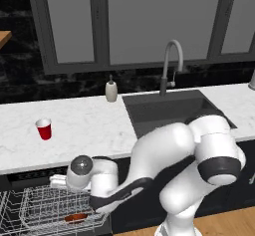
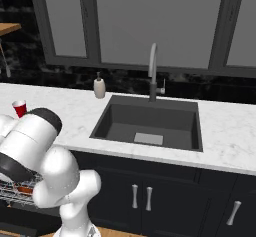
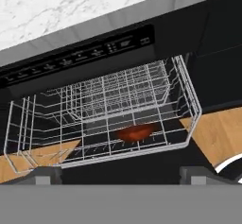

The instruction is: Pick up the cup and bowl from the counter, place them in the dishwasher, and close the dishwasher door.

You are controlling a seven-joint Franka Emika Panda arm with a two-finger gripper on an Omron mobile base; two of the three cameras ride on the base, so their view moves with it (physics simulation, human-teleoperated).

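The red cup [image 1: 44,129] [image 2: 19,108] stands upright on the white marble counter [image 1: 84,125] [image 2: 225,131], left of the sink. The dishwasher [image 3: 80,55] is open, its white wire rack [image 1: 45,205] [image 3: 118,105] pulled out. The reddish-brown bowl [image 1: 75,217] [image 2: 22,187] [image 3: 134,132] lies on the rack floor. My gripper [image 1: 56,181] [image 3: 121,176] hangs open and empty above the rack, just under the counter edge, apart from the bowl. I cannot make out the dishwasher door under the rack.
A beige soap dispenser [image 1: 111,90] [image 2: 99,87] stands at the back of the counter beside the dark sink [image 1: 169,110] [image 2: 150,121] and its faucet [image 1: 169,65] [image 2: 154,71]. Dark cabinet doors [image 2: 140,196] sit right of the dishwasher. My arm's elbow bulges over the counter front.
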